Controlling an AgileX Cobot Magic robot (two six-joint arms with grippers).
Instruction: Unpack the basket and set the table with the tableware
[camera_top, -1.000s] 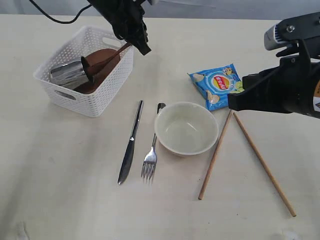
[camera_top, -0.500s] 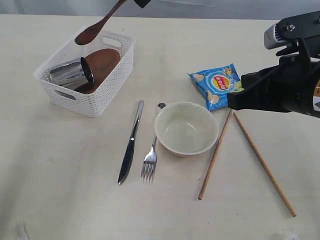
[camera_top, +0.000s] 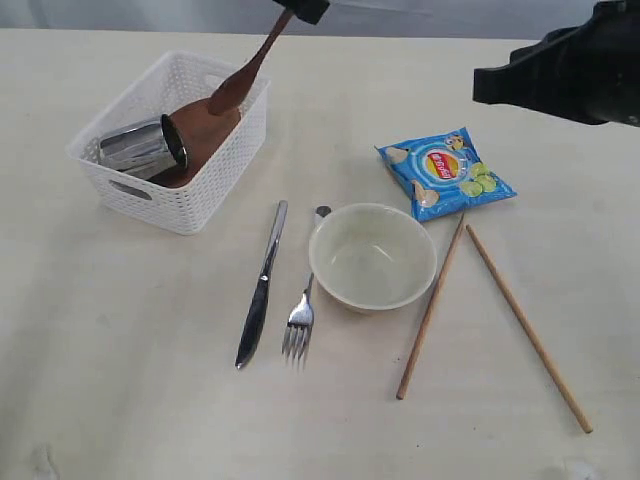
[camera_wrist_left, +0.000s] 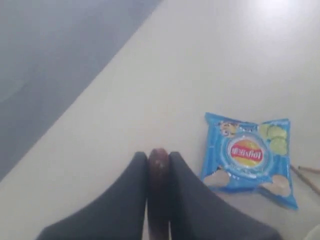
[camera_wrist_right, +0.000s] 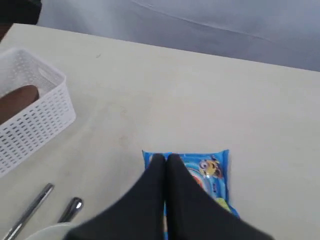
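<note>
From my screen, the left gripper (camera_wrist_left: 158, 160) sits at the top edge of the exterior view, just left of centre, and its two dark fingers are pinched narrowly on the handle of the wooden spoon (camera_top: 250, 68). The spoon hangs tilted, with its handle up toward the gripper and its bowl end down over the far right corner of the basket (camera_top: 200, 190). Whether that end touches anything inside I cannot tell from this angle.

The basket stands in the upper left of the frame on the table (camera_top: 120, 380). Inside it the steel cup (camera_top: 140, 145) lies on its side with its mouth facing right, and the brown plate (camera_top: 200, 140) leans beside it.

The right gripper (camera_wrist_right: 166, 160) is up at the upper right of the exterior view (only a dark bulk there). Its own camera shows the fingers pressed together with nothing between them, above the chip bag (camera_top: 445, 170).

In the middle of the frame the knife (camera_top: 262, 285) and fork (camera_top: 302, 300) lie side by side, just left of the bowl (camera_top: 372, 260), which sits upright. The two chopsticks (camera_top: 430, 310) lie to the right of the bowl. Their upper ends nearly meet below the chip bag and they spread apart toward the lower right.
</note>
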